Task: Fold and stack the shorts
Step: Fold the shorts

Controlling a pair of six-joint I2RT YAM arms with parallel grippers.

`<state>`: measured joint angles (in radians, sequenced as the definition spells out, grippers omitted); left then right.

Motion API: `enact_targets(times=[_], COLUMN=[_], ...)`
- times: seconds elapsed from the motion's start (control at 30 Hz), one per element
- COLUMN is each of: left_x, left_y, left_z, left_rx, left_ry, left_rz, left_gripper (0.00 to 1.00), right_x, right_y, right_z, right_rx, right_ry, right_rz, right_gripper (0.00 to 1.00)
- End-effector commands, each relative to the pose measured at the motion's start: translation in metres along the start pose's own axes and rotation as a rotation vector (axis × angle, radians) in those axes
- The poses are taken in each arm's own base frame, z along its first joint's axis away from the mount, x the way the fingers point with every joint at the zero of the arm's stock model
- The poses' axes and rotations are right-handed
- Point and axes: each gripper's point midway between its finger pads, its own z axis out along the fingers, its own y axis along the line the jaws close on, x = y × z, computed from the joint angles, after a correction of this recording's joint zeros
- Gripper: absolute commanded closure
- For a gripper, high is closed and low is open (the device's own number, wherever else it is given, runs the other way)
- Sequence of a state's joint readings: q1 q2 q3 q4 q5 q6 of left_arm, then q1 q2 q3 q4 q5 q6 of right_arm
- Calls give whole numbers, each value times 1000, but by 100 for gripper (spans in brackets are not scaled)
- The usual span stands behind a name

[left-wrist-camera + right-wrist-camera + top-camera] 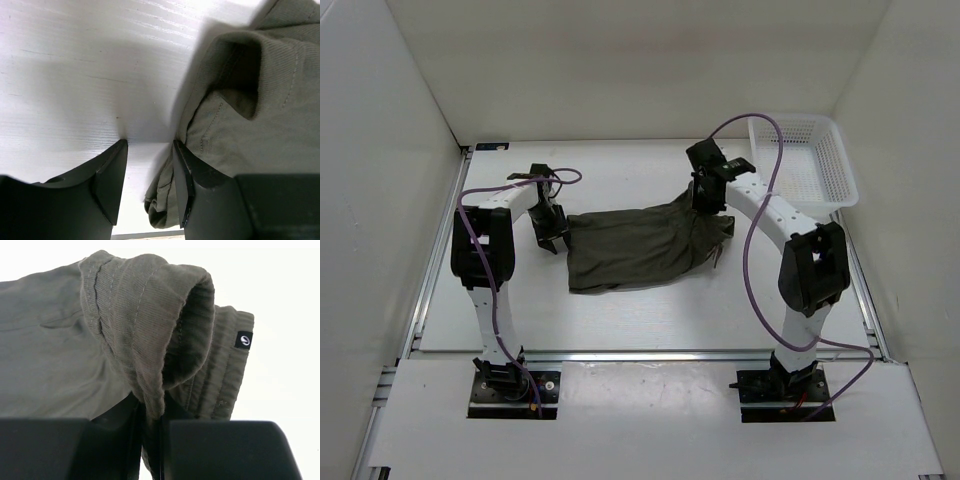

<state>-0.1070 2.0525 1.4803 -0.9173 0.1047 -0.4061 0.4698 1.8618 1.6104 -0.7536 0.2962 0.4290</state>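
Observation:
The dark olive-green shorts lie spread on the white table between the two arms. My right gripper is shut on the ribbed waistband of the shorts and holds it lifted at their far right end. My left gripper is open, its fingertips down on the table at the shorts' left edge. In the left wrist view the left gripper has a fold of the shorts beside its right finger. A thin drawstring trails at the right.
A white plastic mesh basket stands at the far right corner of the table. White walls enclose the table on three sides. Purple cables loop over both arms.

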Motion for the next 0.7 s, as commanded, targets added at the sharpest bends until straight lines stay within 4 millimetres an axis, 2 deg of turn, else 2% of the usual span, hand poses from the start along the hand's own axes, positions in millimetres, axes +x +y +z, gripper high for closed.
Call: enact_targets(times=[0.0, 0.17, 0.2, 0.23, 0.3, 0.37, 0.4, 0.47, 0.57, 0.63, 0.67], left_x=[-2, -2, -2, -1, -1, -2, 0, 2, 7, 18, 20], left_y=[-1, -2, -2, -4, -4, -5, -7, -7, -4, 2, 1], left_z=[-4, -4, -4, -4, -4, -9, -12, -22, -37, -42, -52], left_rx=[4, 12, 12, 22, 22, 27, 38, 44, 42, 26, 37], left_ry=[-10, -6, -6, -2, -2, -15, -17, -29, -55, -50, -73], left_rz=[19, 29, 29, 29, 29, 30, 31, 33, 35, 20, 7], left_gripper=[47, 47, 47, 46, 44, 42, 42, 41, 36, 31, 30], right_x=[-2, 22, 23, 23, 24, 23, 28, 24, 28, 28, 39], right_y=[-5, -29, -41, -46, -64, -81, -87, -93, -104, -106, -109], right_z=[-6, 5, 9, 8, 13, 16, 17, 10, -3, -15, -16], right_rx=[60, 109, 127, 134, 154, 178, 190, 199, 217, 208, 215], right_ry=[0, 63, 74, 75, 92, 101, 118, 97, 76, 52, 69], right_rz=[14, 46, 67, 88, 126, 161, 167, 178, 177, 183, 179], right_gripper=[100, 100, 95, 72, 49, 18, 14, 6, 2, 2, 2])
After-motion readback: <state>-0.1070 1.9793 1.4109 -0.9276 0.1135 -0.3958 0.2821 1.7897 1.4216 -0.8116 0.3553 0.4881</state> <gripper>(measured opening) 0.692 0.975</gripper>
